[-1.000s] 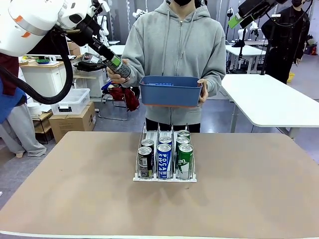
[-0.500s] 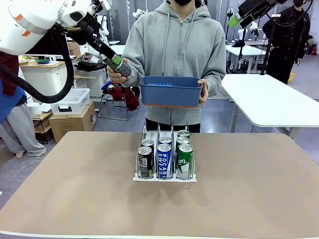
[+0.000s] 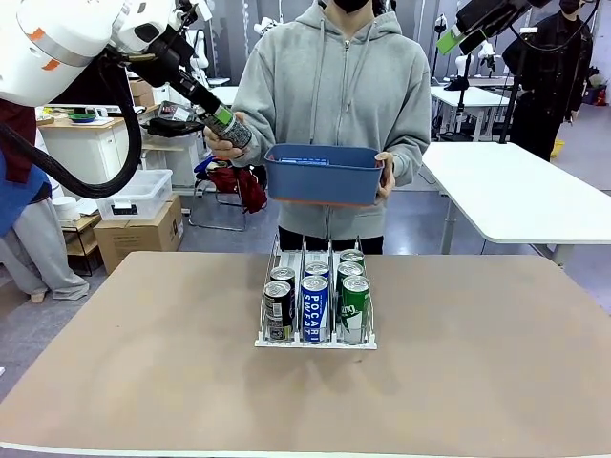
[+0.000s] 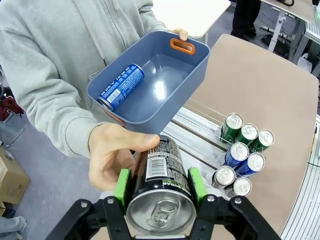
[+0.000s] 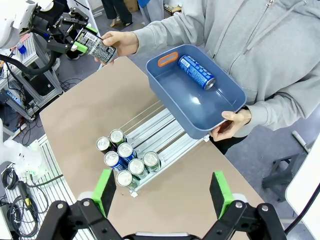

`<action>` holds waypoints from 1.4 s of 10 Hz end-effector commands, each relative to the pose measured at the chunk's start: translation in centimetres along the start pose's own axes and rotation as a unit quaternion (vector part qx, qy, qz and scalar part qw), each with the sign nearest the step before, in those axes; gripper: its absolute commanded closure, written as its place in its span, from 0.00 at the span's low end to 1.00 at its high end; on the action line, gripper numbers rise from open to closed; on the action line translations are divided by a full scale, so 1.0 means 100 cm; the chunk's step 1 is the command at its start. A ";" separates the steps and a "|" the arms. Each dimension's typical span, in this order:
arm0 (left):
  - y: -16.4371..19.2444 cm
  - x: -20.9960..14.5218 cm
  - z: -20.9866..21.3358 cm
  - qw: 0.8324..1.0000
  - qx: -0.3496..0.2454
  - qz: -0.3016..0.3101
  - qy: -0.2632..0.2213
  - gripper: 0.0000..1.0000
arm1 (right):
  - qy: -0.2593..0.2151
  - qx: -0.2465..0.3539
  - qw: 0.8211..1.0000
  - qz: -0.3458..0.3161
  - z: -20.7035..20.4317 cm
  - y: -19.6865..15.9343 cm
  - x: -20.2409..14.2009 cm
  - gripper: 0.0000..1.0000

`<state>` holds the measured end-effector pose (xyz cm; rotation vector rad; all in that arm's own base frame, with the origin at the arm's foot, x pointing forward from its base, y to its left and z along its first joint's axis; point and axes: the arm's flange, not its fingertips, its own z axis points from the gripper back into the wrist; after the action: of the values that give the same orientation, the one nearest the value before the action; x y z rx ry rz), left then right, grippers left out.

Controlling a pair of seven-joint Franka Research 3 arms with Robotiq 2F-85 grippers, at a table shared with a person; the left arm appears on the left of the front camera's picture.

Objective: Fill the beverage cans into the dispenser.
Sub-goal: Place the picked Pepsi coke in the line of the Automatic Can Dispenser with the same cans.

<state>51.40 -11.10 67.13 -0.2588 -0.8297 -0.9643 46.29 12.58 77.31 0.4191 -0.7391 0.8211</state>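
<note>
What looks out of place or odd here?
Nothing is spilled or damaged. Cans in the dispenser stand upright. Oddities: a blue can lies on its side in the blue bin, and the left gripper and the person's hand both hold one black can.

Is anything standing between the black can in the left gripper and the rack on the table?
Yes. The person's hand grasps the can that the left gripper is shut on, and the blue bin the person holds hangs over the rack's far end, near the path down.
</note>
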 end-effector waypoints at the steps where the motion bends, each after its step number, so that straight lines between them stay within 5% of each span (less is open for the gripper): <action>1: 0.001 -0.001 0.001 1.000 0.001 -0.005 0.000 1.00 | -0.002 0.004 1.000 -0.001 -0.001 0.001 -0.003 0.00; 6: 0.001 -0.001 0.001 1.000 0.001 -0.005 0.000 1.00 | -0.002 0.004 1.000 -0.001 -0.001 0.001 -0.003 0.00; 7: 0.000 0.000 -0.001 1.000 -0.001 0.000 0.001 0.42 | -0.002 0.004 1.000 -0.001 -0.001 0.001 -0.003 0.00; 8: -0.001 -0.002 -0.002 1.000 -0.002 -0.024 0.012 1.00 | -0.002 0.004 1.000 -0.001 -0.001 0.001 -0.003 0.00; 14: -0.003 -0.005 -0.006 0.999 -0.017 -0.017 0.024 1.00 | -0.002 0.004 1.000 -0.001 -0.001 0.001 -0.003 0.00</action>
<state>51.43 -11.14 66.20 -0.2436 -0.7700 -1.0018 46.29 12.58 77.31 0.4191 -0.7392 0.8211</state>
